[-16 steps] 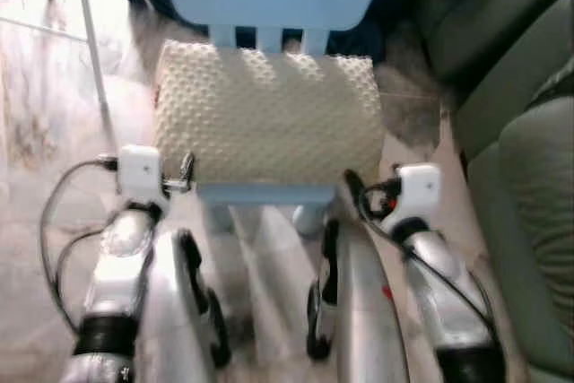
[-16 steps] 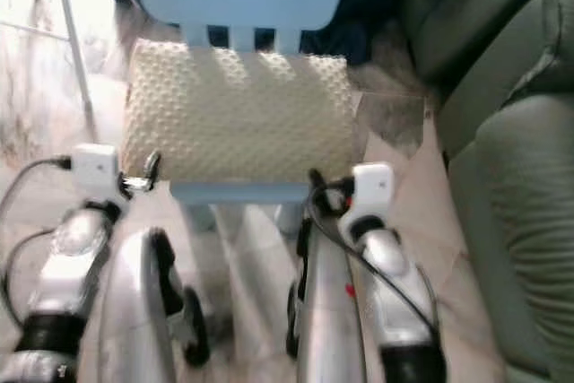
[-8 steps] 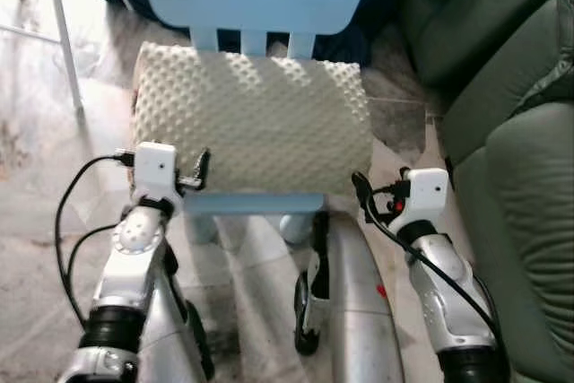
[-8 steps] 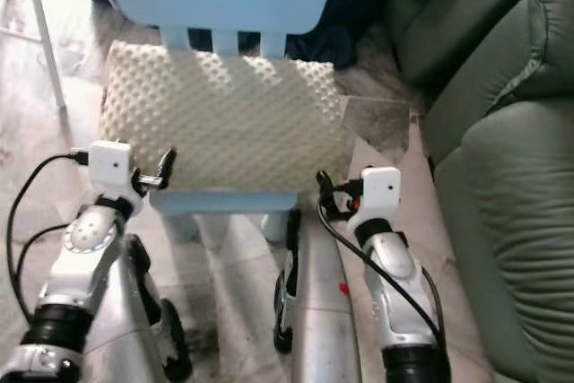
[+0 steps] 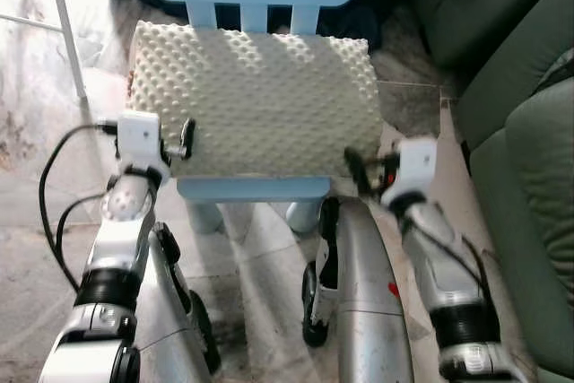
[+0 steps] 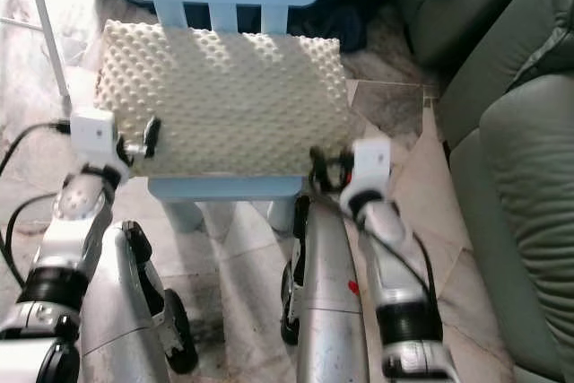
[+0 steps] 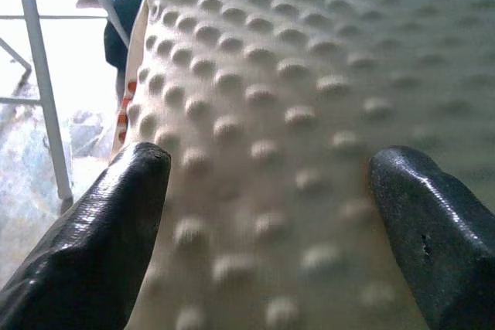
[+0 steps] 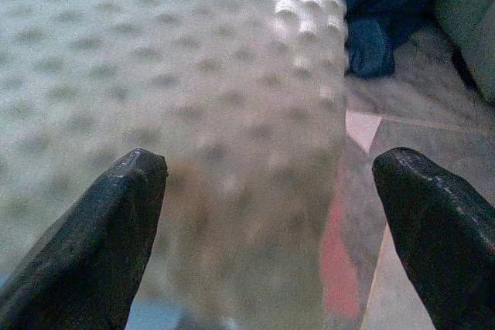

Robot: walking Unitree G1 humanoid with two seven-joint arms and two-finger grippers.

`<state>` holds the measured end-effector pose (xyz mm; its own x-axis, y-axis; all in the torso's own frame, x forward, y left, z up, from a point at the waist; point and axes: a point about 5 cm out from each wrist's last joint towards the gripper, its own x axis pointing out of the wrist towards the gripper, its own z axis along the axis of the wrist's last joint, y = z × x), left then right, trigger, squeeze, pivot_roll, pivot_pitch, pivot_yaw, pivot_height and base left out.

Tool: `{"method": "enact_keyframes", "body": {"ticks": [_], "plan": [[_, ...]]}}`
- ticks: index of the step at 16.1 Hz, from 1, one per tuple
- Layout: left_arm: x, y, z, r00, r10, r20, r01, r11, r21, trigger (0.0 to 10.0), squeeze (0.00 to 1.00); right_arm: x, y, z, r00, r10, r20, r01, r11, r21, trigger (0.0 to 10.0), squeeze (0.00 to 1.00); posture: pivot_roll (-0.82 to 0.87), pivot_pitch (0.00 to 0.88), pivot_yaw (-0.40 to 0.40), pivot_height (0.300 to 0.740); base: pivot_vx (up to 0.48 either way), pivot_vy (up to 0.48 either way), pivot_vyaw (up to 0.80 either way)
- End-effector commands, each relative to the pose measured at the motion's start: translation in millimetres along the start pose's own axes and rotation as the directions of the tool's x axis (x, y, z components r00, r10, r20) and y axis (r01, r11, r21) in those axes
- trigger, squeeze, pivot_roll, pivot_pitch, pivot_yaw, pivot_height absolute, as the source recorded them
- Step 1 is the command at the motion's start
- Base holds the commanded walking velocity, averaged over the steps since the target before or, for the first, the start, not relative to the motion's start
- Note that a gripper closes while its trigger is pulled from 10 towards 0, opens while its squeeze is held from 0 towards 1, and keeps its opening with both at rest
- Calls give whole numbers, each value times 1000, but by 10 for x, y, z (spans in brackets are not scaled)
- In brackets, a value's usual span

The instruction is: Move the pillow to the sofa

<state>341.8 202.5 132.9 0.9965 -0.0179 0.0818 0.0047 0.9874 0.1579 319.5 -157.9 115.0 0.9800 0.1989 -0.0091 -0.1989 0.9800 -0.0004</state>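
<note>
Two tools flank your cream dimpled foam pillow on the blue chair: left tool at 9 o'clock, right tool at 3, both spread wide. It looks light, squashy; pinch both ends. Sofa lies at 3 o'clock.

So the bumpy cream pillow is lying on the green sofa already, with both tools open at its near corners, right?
Not quite. The pillow lies on the light blue chair, not on the sofa, which stands off to the robot's right, as the left eye view shows. The rest holds: the left tool and right tool are open at its near corners.
</note>
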Motion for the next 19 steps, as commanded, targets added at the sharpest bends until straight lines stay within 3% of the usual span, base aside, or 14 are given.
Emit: {"method": "enact_keyframes", "body": {"ticks": [1, 4, 5, 7, 10, 11, 12, 13, 16, 19], "plan": [[-15, 31, -70, 1000, 17, -26, -16, 1000, 4, 10000, 0, -8, -34, -88, 1000, -6, -29, 6, 1000, 4, 10000, 0, -76, 400, -82, 470, 0, 0, 0], [98, 55, 71, 999, 42, 18, -41, 999, -23, 10000, 0, 166, -9, 2, 1000, 25, -12, -25, 999, 21, 10000, 0, -70, 409, -82, 470, 0, 0, 0], [153, 33, 62, 999, 31, 9, -31, 999, -45, 10000, 0, 279, 58, -2, 998, 58, -28, -56, 996, 73, 10000, 0, -69, 410, -82, 470, 0, 0, 0], [195, -43, 46, 1000, -13, -1, 13, 997, -78, 10000, 0, 355, 146, 23, 995, 94, -19, -92, 992, 90, 10000, 0, -67, 407, -81, 470, 0, 0, 0], [235, -251, -114, 993, -73, -96, 61, 990, -125, 10000, 0, 469, 277, -96, 991, 67, -112, -51, 989, 137, 10000, 0, -71, 388, -86, 470, 0, 0, 0], [212, -360, -212, 984, -109, -140, 89, 986, -141, 7765, 0, 481, 370, -176, 983, 88, -162, -64, 987, 147, 10000, 0, -70, 382, -87, 470, 0, 0, 0], [201, -398, -238, 982, -120, -144, 98, 983, -157, 4196, 0, 481, 397, -207, 980, 88, -176, -60, 986, 157, 10000, 0, -71, 380, -89, 470, 0, 0, 0], [184, -447, -280, 978, -131, -160, 104, 980, -168, 0, 0, 483, 444, -225, 981, 93, -173, -56, 977, 207, 0, 0, -74, 375, -92, 470, 0, 0, 0], [175, -529, -323, 974, -154, -169, 122, 974, -189, 0, 0, 506, 567, -264, 972, 133, -193, -87, 969, 231, 0, 0, -79, 358, -97, 470, 0, 0, 0], [184, -520, -331, 974, -153, -169, 117, 972, -201, 0, 0, 527, 538, -264, 972, 129, -199, -83, 971, 226, 0, 0, -87, 347, -103, 470, 0, 0, 0]]}}
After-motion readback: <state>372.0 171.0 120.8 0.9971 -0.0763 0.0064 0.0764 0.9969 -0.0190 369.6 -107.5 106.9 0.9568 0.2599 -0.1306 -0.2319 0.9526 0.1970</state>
